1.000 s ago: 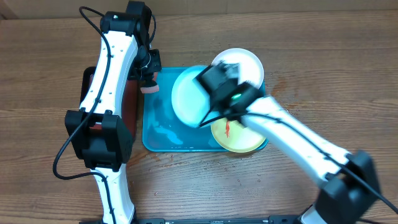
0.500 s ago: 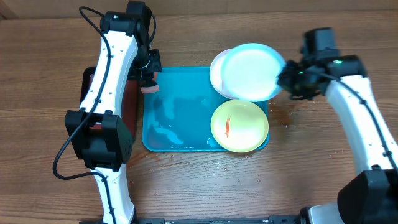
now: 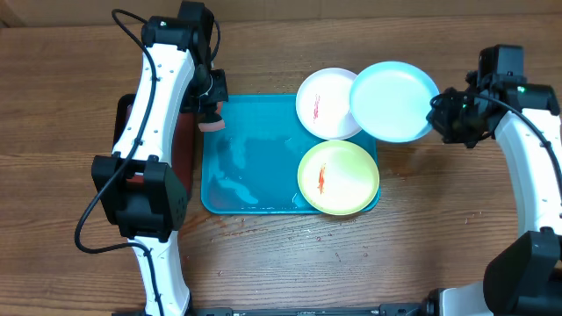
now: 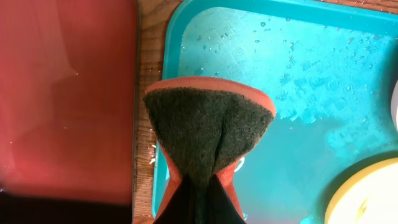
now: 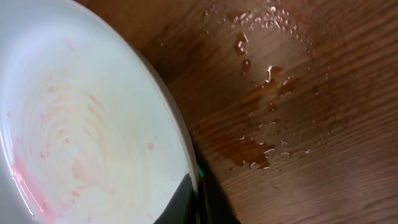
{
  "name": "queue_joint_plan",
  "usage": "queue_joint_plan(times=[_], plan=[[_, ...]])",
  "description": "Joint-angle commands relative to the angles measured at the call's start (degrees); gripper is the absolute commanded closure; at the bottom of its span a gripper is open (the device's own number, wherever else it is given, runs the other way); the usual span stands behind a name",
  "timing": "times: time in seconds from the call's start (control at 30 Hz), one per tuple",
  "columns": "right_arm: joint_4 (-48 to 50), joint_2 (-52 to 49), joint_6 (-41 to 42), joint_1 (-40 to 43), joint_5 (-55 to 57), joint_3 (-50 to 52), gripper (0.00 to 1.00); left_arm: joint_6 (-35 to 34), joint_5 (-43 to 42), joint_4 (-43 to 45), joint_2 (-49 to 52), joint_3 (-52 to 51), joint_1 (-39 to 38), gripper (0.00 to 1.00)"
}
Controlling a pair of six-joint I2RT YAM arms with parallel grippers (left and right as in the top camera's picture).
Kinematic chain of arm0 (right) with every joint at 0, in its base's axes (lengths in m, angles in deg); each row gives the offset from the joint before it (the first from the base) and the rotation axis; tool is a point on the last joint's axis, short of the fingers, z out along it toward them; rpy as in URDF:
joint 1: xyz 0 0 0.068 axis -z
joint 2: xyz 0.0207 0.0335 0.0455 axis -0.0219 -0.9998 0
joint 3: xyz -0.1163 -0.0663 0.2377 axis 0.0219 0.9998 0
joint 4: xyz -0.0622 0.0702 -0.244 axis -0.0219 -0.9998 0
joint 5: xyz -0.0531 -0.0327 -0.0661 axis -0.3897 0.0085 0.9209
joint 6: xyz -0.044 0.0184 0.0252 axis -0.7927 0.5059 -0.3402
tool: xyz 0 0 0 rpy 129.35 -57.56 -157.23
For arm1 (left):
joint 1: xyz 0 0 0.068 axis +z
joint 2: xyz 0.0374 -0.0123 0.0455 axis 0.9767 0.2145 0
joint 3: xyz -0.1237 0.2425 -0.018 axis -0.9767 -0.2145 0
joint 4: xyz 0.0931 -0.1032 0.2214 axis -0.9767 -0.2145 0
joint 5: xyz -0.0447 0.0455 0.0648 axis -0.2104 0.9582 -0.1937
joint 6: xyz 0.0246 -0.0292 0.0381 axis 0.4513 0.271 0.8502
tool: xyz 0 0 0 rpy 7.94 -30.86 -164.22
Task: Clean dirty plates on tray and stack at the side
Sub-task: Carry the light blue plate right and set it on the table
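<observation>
Light blue plate point(image 3: 393, 100), pinched at its rim by the right gripper point(image 3: 443, 114), hangs over the table point(image 3: 439, 228) right of the tray point(image 3: 250, 167) (faint pink smears inside). White plate point(image 3: 323, 105) and yellow-green plate point(image 3: 338, 177) lie at the tray's right end. Left gripper point(image 3: 211, 110) clamps a sponge point(image 4: 210, 127) over its left rim.

**Wooden table with two trays and a wet patch**

A brown wooden table point(image 3: 70, 114) with a marked grain is seen from above. Two trays are set directly on it, side by side with a narrow strip of wood between them. The dark red tray point(image 3: 186, 145) is placed on the left. The larger turquoise tray point(image 3: 250, 189) is placed at the centre, and its floor is beaded with drops. To the right of the turquoise tray, spilled water point(image 5: 249, 149) is spread over the bare wood in small puddles and droplets.
</observation>
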Motion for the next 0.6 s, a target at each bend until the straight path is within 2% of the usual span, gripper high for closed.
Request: queue_joint_plan(times=[0.0,0.57], plan=[[0.3,0.9,-0.5,0.9,1.5,2.6,0.96,0.9,-0.2,0.0,-0.1,0.4,-0.3,0.96],[0.0,0.9,-1.7,1.3,2.3,5.0,0.96,0.9,-2.3,2.9,-0.1,0.4,-0.3,0.96]])
